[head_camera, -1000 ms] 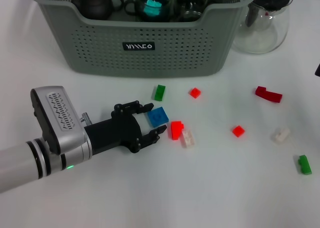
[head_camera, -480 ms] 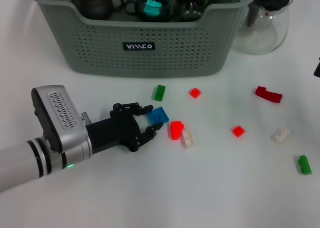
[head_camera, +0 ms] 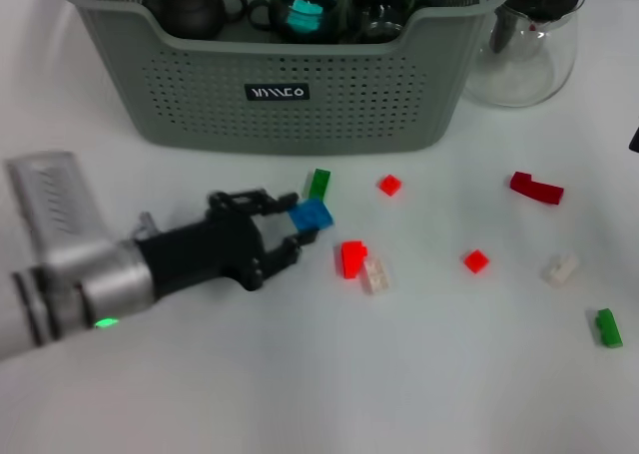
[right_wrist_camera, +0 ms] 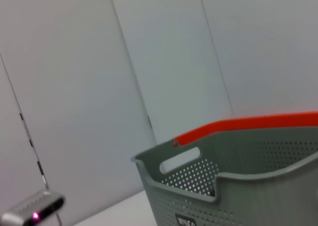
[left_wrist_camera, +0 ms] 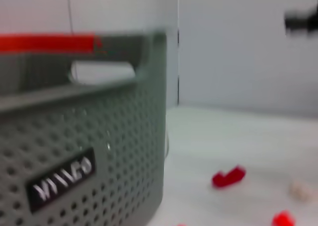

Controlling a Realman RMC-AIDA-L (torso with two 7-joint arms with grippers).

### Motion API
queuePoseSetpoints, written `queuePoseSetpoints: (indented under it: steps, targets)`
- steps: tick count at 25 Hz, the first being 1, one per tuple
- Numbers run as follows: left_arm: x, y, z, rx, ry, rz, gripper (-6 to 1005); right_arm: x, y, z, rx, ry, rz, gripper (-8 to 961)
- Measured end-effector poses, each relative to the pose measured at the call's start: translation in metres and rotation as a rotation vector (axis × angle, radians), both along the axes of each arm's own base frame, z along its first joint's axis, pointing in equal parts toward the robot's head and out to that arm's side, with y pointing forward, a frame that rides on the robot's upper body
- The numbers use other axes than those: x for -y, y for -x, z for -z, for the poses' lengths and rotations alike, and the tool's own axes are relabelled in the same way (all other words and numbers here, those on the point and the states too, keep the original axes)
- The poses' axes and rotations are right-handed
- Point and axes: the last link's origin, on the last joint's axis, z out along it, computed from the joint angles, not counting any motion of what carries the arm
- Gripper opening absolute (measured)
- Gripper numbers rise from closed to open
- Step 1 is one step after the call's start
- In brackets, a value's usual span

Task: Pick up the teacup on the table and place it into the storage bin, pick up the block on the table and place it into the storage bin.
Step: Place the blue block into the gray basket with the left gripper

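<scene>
The left gripper (head_camera: 290,229) has its fingers closed on the blue block (head_camera: 312,216), just above the counter (head_camera: 429,374). The storage bin (head_camera: 290,65) sits ahead of the fingers, past the block, so the block must go up and forward. The right gripper is out of sight.

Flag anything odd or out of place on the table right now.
Nothing damaged or spilled. Loose blocks lie scattered on the table in front of the storage bin, as expected mid-task. The left gripper is shut on the blue block, which sits tilted in the grip. The right gripper is out of view.
</scene>
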Motion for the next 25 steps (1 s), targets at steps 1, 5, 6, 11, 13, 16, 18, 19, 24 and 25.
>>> queuePoseSetpoints:
  steps: [1,5,6,11,13,16,18,19,24,25]
  targets:
    - [0.001,0.0,-0.012,0.035,0.013,-0.004,433,0.0,0.0,0.0,-0.001,0.0,-0.002,517]
    - [0.009,-0.005,-0.06,0.153,0.069,0.039,445,0.001,0.001,-0.002,-0.004,0.0,-0.011,517]
    - [0.011,-0.009,-0.071,0.182,0.081,0.061,448,0.001,0.001,-0.002,-0.004,0.0,-0.012,517]
    - [0.002,-0.04,-0.12,0.34,0.117,0.175,464,0.0,0.002,0.0,-0.001,-0.001,-0.013,518]
    - [-0.01,-0.054,-0.134,0.368,0.117,0.206,470,0.0,0.002,0.0,0.0,0.002,-0.015,517]
    - [-0.043,-0.083,-0.161,0.361,0.105,0.214,479,-0.001,0.002,0.001,0.002,0.003,-0.017,517]
    - [-0.07,-0.105,-0.178,0.327,0.095,0.18,485,0.0,0.003,0.001,0.002,0.004,-0.018,517]
    - [-0.081,-0.112,-0.184,0.31,0.089,0.154,488,0.0,0.003,0.001,0.001,0.005,-0.019,517]
    - [-0.158,-0.166,-0.192,0.113,0.061,-0.121,503,0.001,0.003,0.002,-0.003,0.009,-0.019,517]
    - [-0.158,-0.166,-0.192,0.113,0.061,-0.121,506,0.001,0.003,0.002,-0.004,0.009,-0.019,517]
